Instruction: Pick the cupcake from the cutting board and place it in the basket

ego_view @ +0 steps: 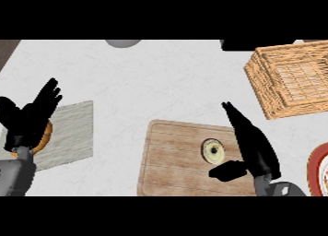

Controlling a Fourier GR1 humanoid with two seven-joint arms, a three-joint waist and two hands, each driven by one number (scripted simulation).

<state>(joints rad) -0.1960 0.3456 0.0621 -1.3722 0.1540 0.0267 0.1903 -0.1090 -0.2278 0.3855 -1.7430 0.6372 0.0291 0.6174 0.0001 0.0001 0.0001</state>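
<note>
Cupcake (pixel 213 151) near the right edge of the cutting board (pixel 173 161), right hand (pixel 252 143) just beside it with straight fingers, holding nothing, basket (pixel 296 76) at the counter's (pixel 160 78) far right corner, left hand (pixel 27 117) resting open over a grey mat (pixel 71 133), perhaps a round brown thing (pixel 45 134) behind it.

A kitchen: marbled white counter (pixel 160 83), wooden cutting board (pixel 173 170), wicker basket (pixel 296 78).

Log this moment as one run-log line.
cupcake: on cutting board | right hand: open, beside it | left hand: open, resting | basket: without cupcake
</note>
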